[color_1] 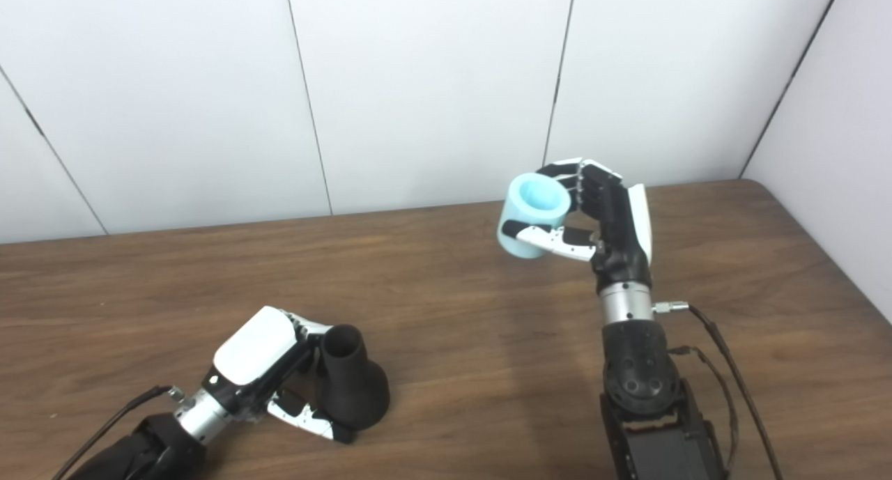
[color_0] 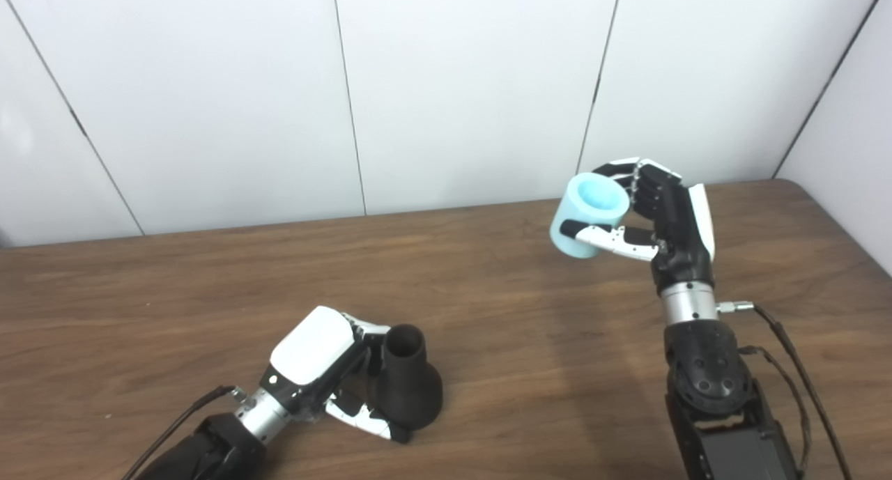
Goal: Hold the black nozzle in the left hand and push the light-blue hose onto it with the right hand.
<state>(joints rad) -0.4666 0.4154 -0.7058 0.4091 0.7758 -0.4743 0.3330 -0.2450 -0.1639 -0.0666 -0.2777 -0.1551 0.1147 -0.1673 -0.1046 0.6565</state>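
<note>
Nozzle (color_0: 408, 382) in left hand (color_0: 317, 365), hose (color_0: 589, 215) in right hand (color_0: 665, 215)

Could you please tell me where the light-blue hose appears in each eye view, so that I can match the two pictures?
Left eye view: the light-blue hose is right of centre, in the upper half, held by the right hand above the table.
Right eye view: the hose sits nearer the centre, at about the same height.
Shared landmark: the black nozzle, low and left of centre, held by the left hand.
</note>
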